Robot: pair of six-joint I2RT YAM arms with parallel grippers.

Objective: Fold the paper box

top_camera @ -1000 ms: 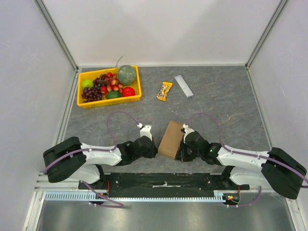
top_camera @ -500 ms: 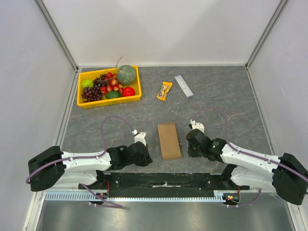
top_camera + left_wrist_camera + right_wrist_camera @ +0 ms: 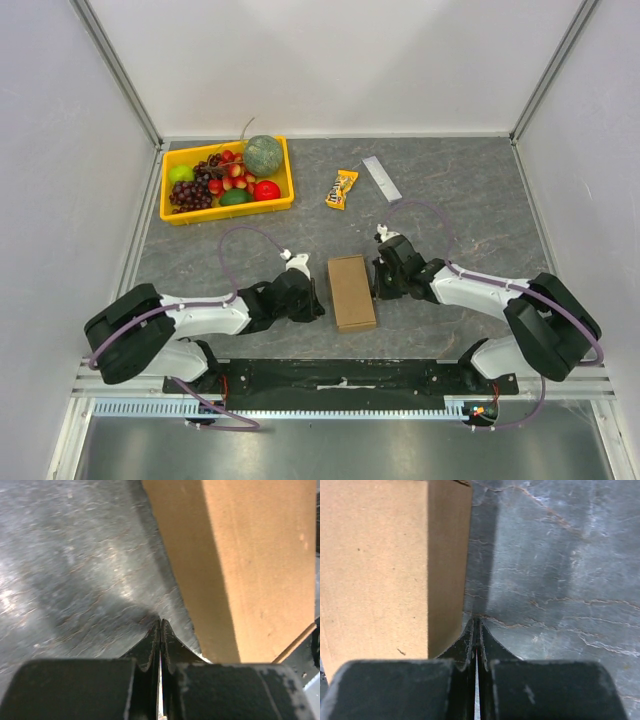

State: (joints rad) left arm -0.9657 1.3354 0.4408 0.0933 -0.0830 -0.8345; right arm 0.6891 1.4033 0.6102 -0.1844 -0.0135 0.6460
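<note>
The paper box [image 3: 351,292] is a small closed brown cardboard box lying flat on the grey table, near the front middle. My left gripper [image 3: 319,297] is shut and empty, its tips low on the table just beside the box's left side. The left wrist view shows the box [image 3: 260,570] to the right of the closed left gripper [image 3: 160,622]. My right gripper [image 3: 376,281] is also shut and empty, close against the box's right side. In the right wrist view the box [image 3: 375,570] stands left of the closed right gripper [image 3: 477,620].
A yellow fruit tray [image 3: 166,205] full of fruit stands at the back left. An orange snack packet [image 3: 342,189] and a small grey bar [image 3: 382,179] lie at the back middle. White walls close in the table on three sides.
A second ago the box lay askew between both grippers; it now lies straighter. Both arms pulled away half a second ago and have come back in to the box's sides.
</note>
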